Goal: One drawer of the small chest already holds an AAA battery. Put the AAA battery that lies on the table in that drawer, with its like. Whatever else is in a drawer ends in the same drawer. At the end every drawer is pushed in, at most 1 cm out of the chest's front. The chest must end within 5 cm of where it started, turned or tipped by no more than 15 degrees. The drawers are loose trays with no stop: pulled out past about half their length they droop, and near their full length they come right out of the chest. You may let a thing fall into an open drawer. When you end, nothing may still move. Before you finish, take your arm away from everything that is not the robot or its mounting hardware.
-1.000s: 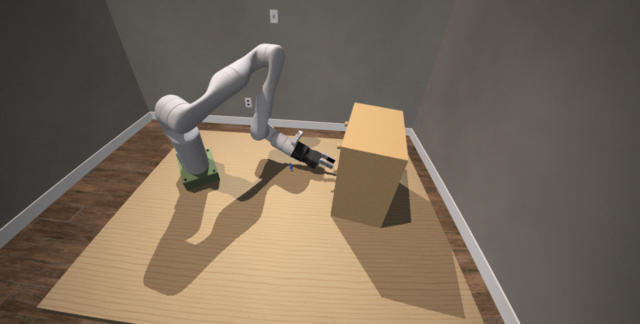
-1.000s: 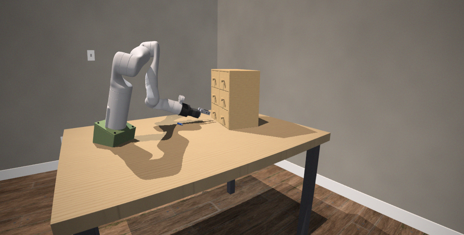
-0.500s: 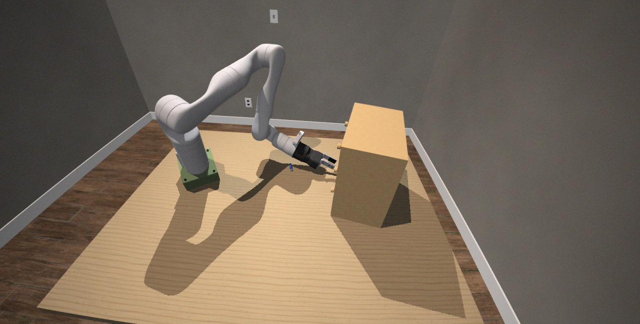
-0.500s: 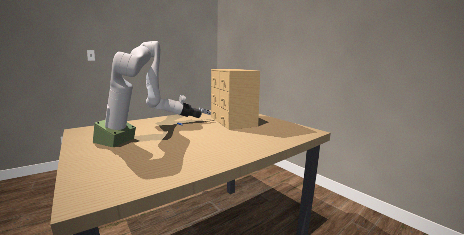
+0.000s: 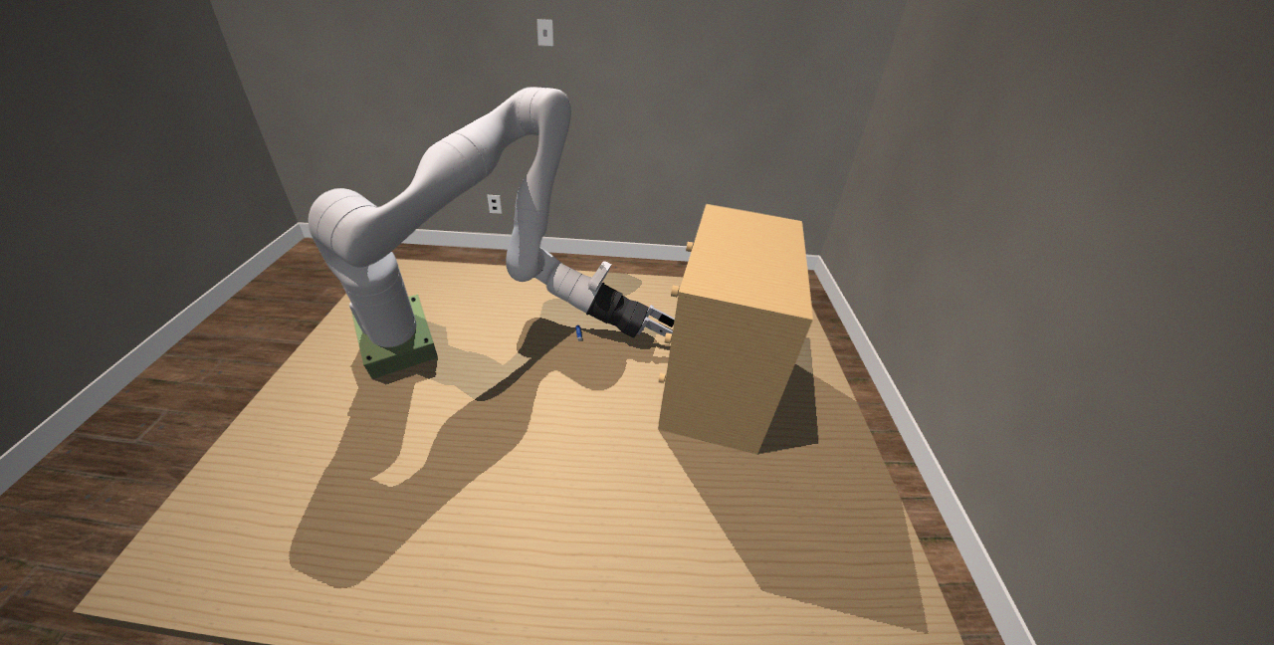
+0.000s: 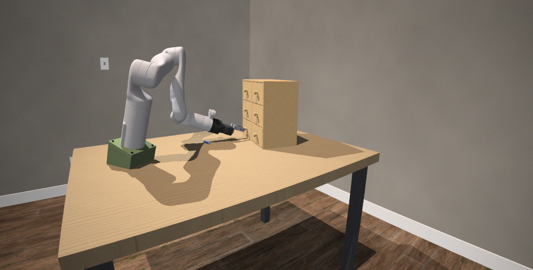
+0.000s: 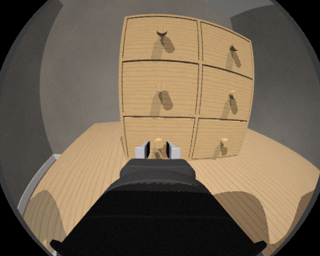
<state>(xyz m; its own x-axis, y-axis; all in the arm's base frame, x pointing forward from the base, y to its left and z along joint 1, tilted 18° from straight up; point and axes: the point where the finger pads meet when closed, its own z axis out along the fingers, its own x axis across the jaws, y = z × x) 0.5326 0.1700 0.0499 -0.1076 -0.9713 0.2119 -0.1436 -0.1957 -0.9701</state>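
Robot hand [image 7: 157, 151], fingers part-open and holding nothing, straddles the knob [image 7: 158, 141] of the chest's [image 5: 739, 321] bottom-left drawer [image 7: 159, 139], as the wrist cam sees it; contact w/ knob can't be confirmed. Knob lies dead ahead along the hand's axis, btwn the fingertips. AAA battery [image 5: 578, 332] lies on the bench [image 6: 230, 178] behind and below the wrist, near the chest front. All six drawers look shut.
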